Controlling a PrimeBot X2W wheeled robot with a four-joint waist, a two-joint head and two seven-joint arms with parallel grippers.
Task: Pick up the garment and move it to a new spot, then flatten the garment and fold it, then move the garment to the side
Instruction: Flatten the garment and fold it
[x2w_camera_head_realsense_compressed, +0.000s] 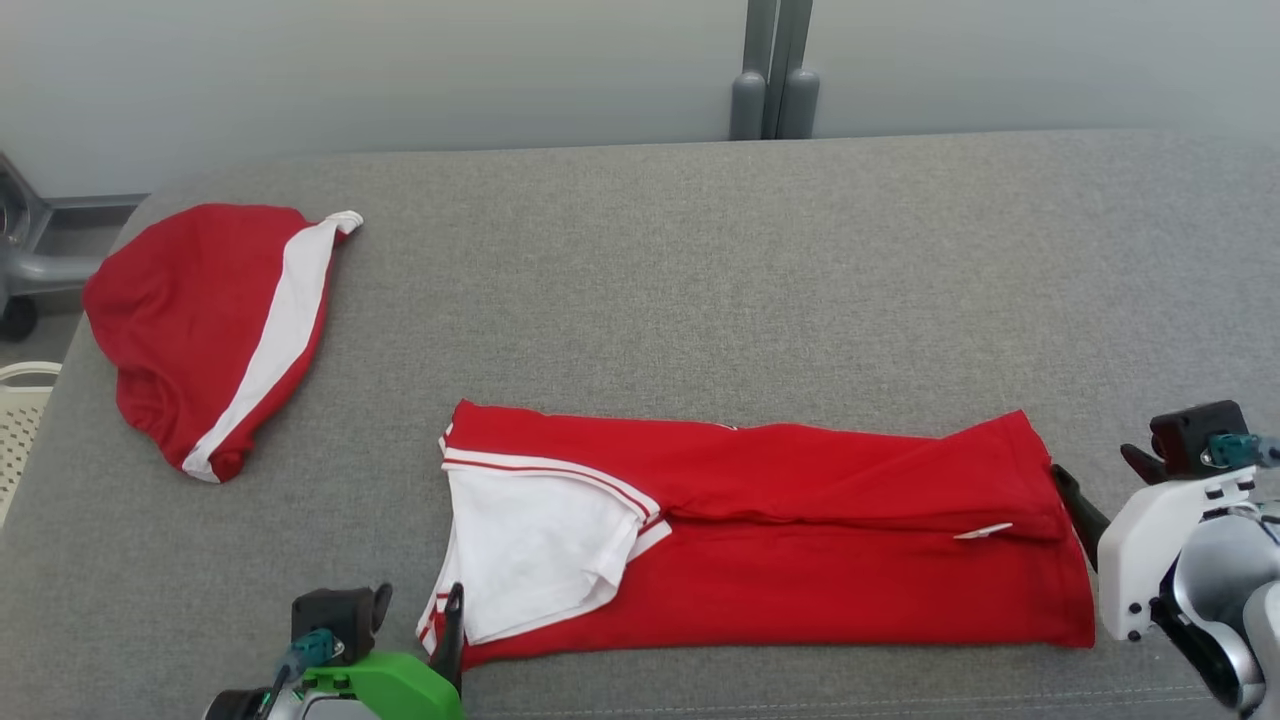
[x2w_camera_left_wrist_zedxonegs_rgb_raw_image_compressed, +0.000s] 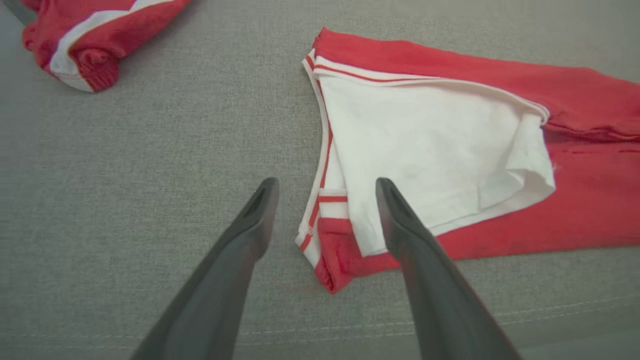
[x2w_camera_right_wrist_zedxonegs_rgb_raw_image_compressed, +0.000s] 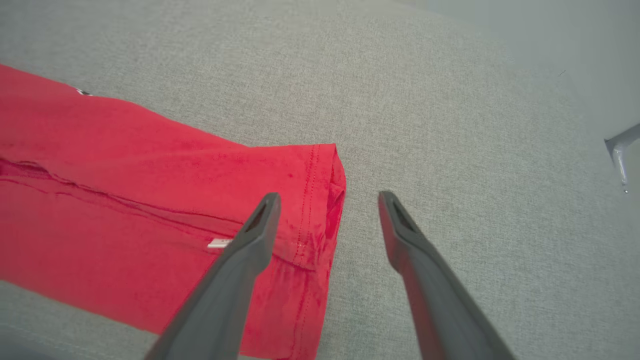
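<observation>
At ten o'clock on the grey woven fabric surface (x2w_camera_head_realsense_compressed: 700, 250) lies a bundled red cloth with a white stripe (x2w_camera_head_realsense_compressed: 215, 330), well apart from the work. Toward seven o'clock the left pincer (x2w_camera_left_wrist_zedxonegs_rgb_raw_image_compressed: 325, 187) hovers with its fingers spread apart and holds nothing. One finger is over bare surface and the other over the white sleeve (x2w_camera_left_wrist_zedxonegs_rgb_raw_image_compressed: 425, 150), so they straddle the left edge of the garment. That red knit shirt with white trim (x2w_camera_head_realsense_compressed: 800, 540) lies at six o'clock as a long flat band, its sides already turned in lengthwise. At four o'clock the right pincer (x2w_camera_right_wrist_zedxonegs_rgb_raw_image_compressed: 328, 197) is likewise spread and empty, astride the stitched red hem (x2w_camera_right_wrist_zedxonegs_rgb_raw_image_compressed: 315, 200) at the band's right end.

The folding step appears half done: the lengthwise folds are laid and the crosswise fold is still to come. The next move likely calls for a pincer to close on one end, pinching every layer together, and carry it over the other end without dragging the band askew.
</observation>
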